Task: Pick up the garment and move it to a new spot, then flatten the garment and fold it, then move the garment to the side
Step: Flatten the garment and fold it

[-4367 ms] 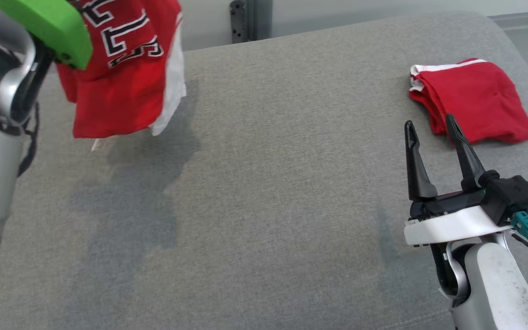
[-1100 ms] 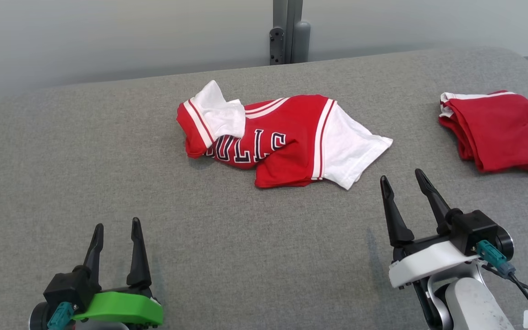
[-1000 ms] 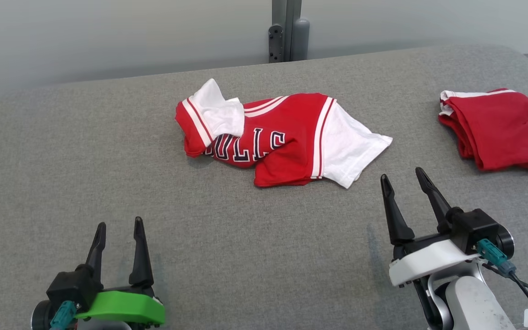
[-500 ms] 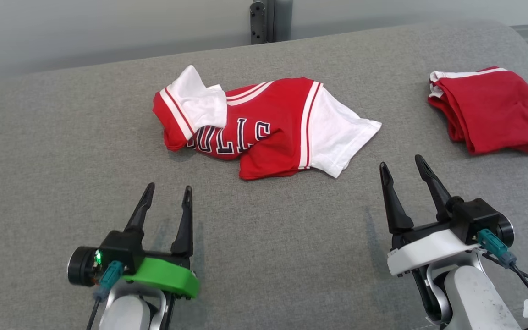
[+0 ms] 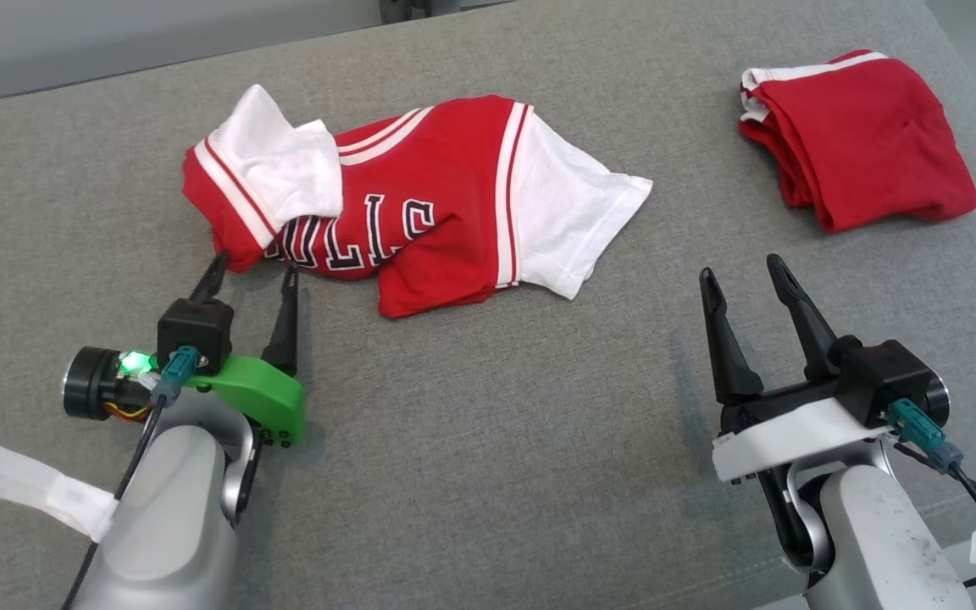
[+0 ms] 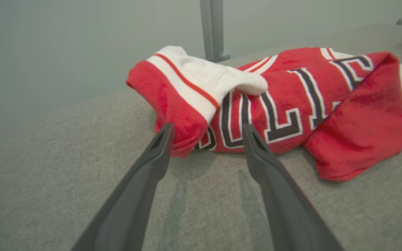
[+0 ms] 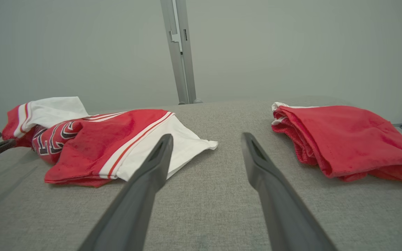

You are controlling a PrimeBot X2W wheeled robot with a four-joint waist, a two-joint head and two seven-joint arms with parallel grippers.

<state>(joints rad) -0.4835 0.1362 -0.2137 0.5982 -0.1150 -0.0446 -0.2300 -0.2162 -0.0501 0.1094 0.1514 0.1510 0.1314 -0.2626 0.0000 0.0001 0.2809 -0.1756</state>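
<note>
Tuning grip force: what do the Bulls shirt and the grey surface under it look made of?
Shirt: soft matte knit, probably cotton jersey; it slumps in loose folds and looks faintly fuzzy up close. Lettering printed or sewn, cannot tell. Grey surface: matte woven upholstery cloth, with a fine heathered weave; probably padded, given its rounded far edge.

Folded red cloth (image 5: 865,144) on grey cushion (image 5: 488,440), far right.

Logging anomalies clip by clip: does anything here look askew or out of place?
The jersey lies crumpled, a white sleeve flopped over its lettering. The folded red garment on the right looks tidy.
</note>
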